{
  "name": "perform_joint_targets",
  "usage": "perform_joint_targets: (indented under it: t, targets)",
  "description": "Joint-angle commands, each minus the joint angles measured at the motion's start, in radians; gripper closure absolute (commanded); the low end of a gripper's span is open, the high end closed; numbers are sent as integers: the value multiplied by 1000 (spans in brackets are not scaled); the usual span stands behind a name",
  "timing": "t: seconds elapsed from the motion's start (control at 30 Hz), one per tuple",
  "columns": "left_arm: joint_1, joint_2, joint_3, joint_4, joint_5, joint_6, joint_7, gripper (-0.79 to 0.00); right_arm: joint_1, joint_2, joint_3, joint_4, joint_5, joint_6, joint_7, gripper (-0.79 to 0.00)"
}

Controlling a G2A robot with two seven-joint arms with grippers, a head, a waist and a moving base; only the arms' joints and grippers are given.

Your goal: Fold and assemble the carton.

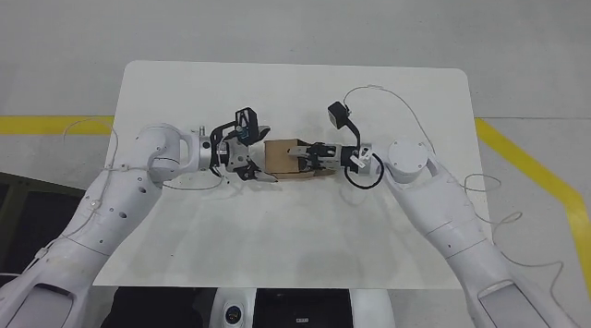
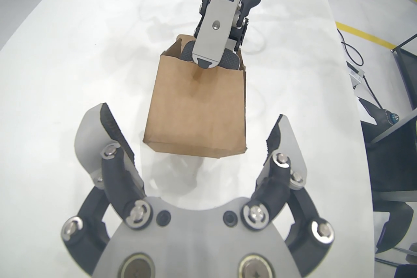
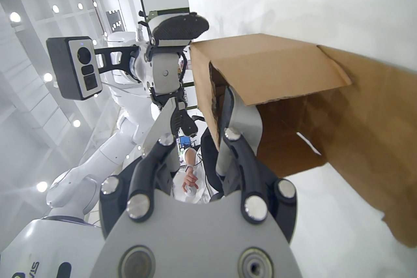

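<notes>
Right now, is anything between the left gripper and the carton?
Nothing visible. The left gripper hangs open facing the carton's near end, with only bare table around it. The right gripper is part open around the wall at the carton's far, open end, one finger inside, clear of the left's approach.

The left gripper [image 2: 192, 118] is hanging with its fingers spread wide, facing the brown carton [image 2: 195, 96] on the white table [image 2: 65, 64]. The right gripper [image 2: 213, 61] is part open around the carton's far wall, with one finger reaching inside.
</notes>
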Motion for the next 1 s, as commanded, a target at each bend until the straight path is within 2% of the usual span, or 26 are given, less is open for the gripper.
perform_joint_targets:
  t: [0.0, 0.3, 0.83, 0.9, 0.93, 0.97]
  targets:
    - [0, -4, 5, 1, 16, 9, 8, -785, -11, 3, 7, -9, -3, 1, 0, -271]
    - [2, -14, 13, 3, 105, 23, 72, -785, -47, 18, 40, -57, -17, 16, 22, -280]
    - [-32, -41, 52, 66, 233, -30, 190, -785, -97, 58, 136, -105, -47, 20, 104, -271]
    - [-36, -44, 53, 72, 237, -32, 197, -785, -114, 67, 157, -131, -49, 25, 125, -246]
    - [-37, -45, 53, 74, 237, -33, 200, -785, -124, 71, 170, -146, -41, 28, 133, -203]
    - [-39, -46, 53, 77, 238, -33, 201, -785, -136, 75, 183, -164, -37, 30, 136, -126]
